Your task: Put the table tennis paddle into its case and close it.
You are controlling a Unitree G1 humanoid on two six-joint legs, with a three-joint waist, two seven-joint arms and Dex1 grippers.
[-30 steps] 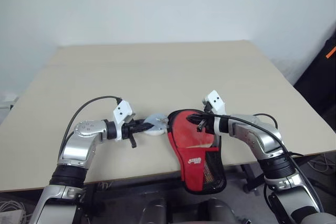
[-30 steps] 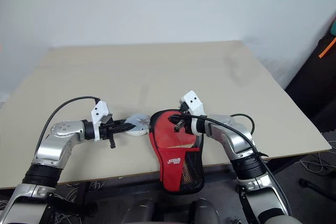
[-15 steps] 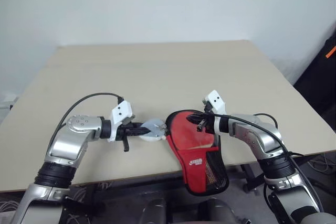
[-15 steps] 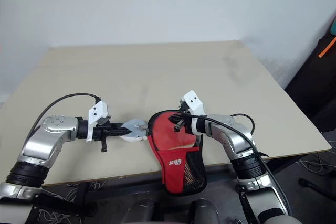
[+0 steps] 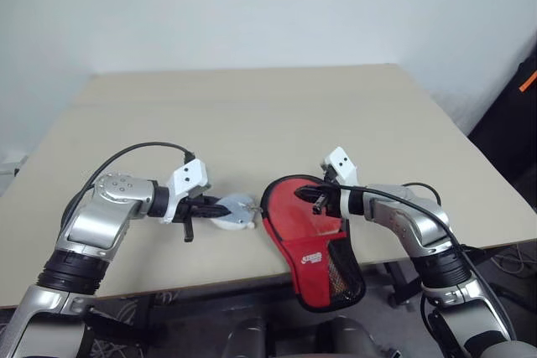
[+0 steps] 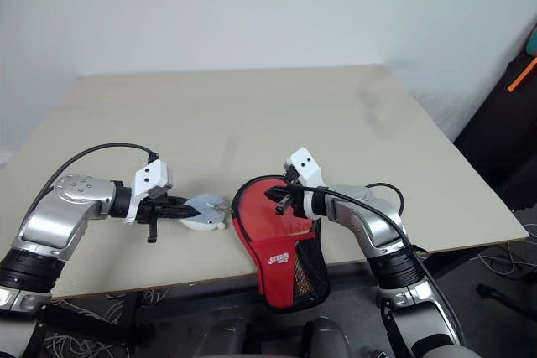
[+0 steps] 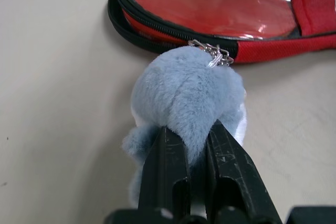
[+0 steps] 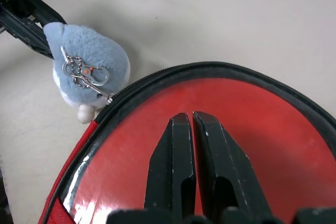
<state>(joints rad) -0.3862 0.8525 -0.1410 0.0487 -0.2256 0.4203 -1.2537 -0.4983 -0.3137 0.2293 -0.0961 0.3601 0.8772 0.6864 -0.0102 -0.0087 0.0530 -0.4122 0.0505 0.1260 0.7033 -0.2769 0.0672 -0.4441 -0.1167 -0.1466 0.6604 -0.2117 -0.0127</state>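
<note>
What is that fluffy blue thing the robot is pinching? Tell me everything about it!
The plush toy is small, round and fluffy, grey-blue on top with a white underside. A silver clasp links it to the zipper of the case. It rests on the table beside the case's rounded end, and the left gripper is shut on it.

Black-rimmed case (image 5: 312, 241), clear red side up, at table's near edge, narrow end overhanging; red paddle face inside.
</note>
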